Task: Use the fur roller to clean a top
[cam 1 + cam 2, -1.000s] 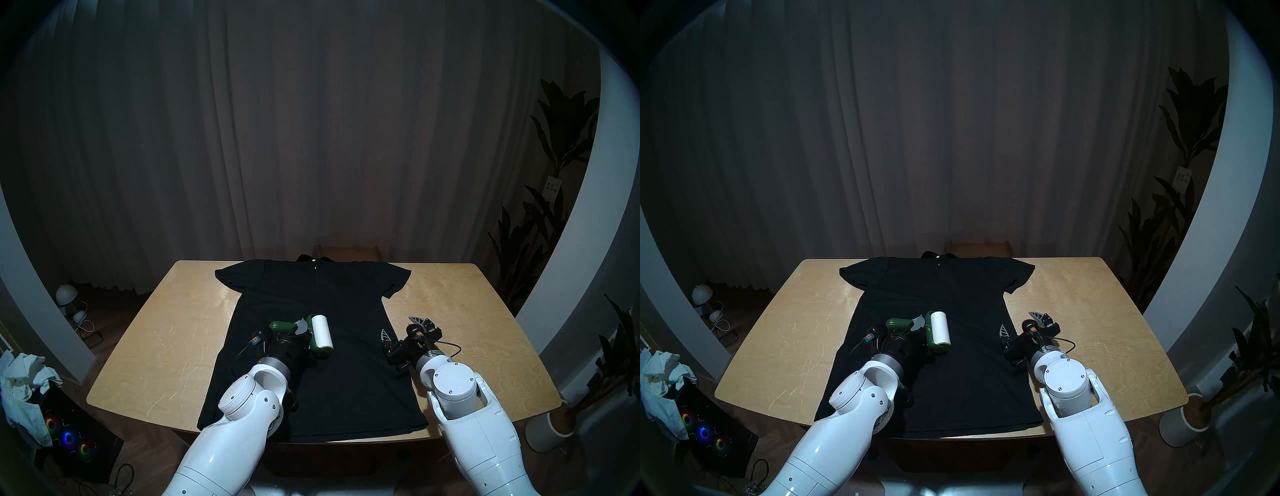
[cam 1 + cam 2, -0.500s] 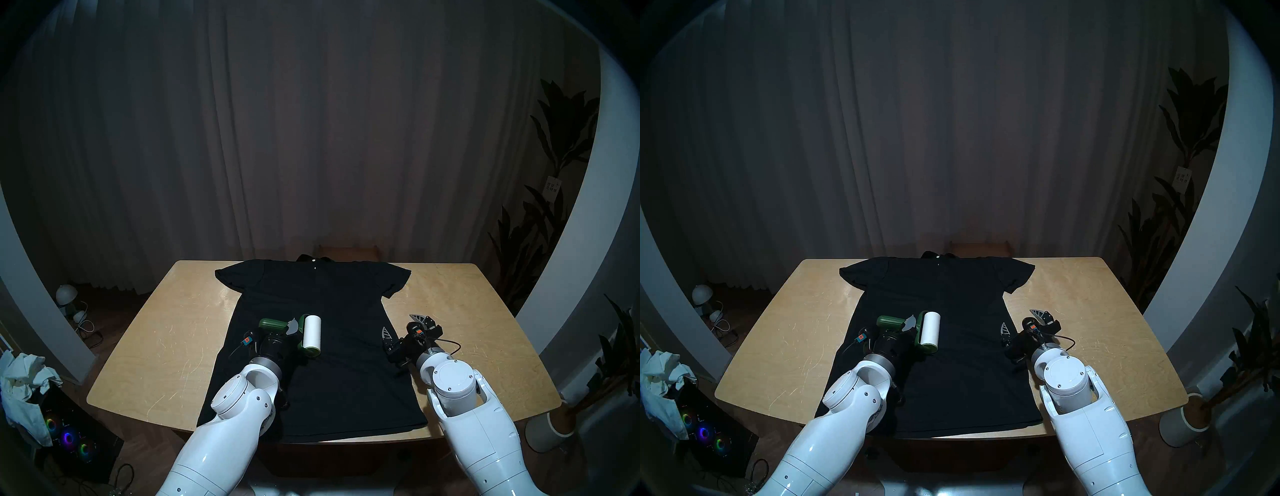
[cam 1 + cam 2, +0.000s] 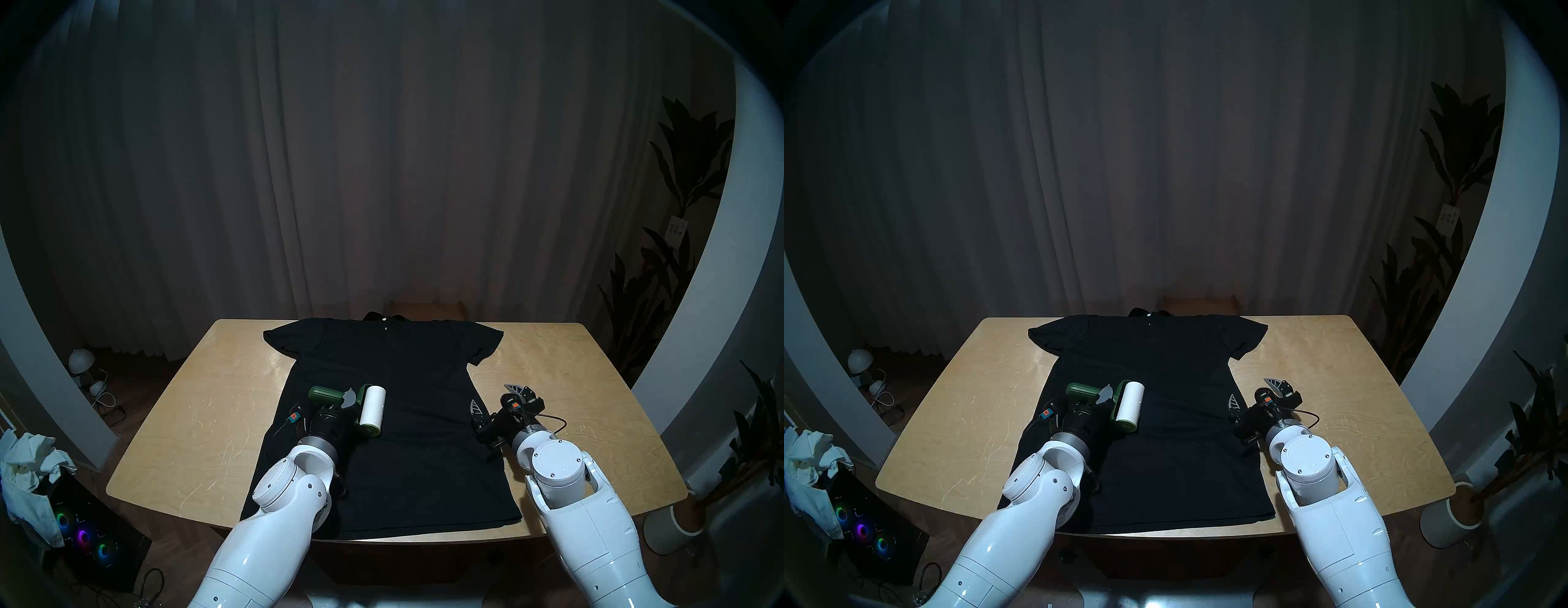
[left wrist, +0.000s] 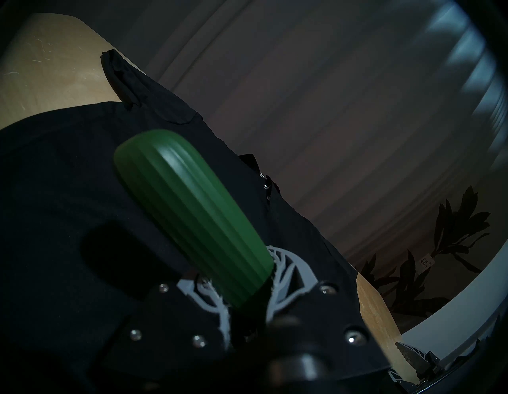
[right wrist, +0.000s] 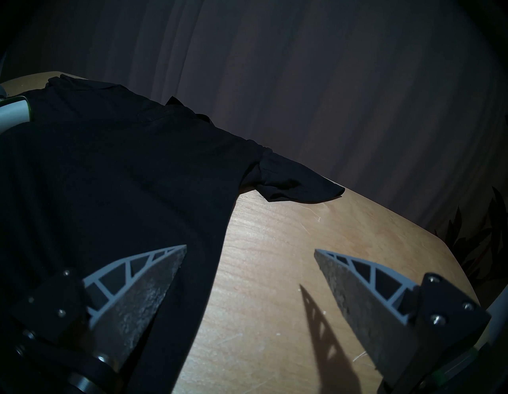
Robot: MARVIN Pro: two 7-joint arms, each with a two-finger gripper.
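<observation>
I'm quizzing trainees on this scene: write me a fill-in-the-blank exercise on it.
1. The left gripper is shut on the roller's ____ handle.
2. The roller lies on the ____ shirt.
3. The right gripper has its jaws ____.
4. The shirt is spread on a ____ table.

Missing words: green; black; open; wooden

The fur roller's ribbed green handle (image 4: 192, 217) runs from the centre toward ten o'clock, clamped at its base between the left gripper's (image 4: 247, 297) pale fingers (image 4: 288, 264). The black top (image 4: 55, 178) spreads beneath, the table (image 4: 49, 68) showing at ten o'clock.
</observation>
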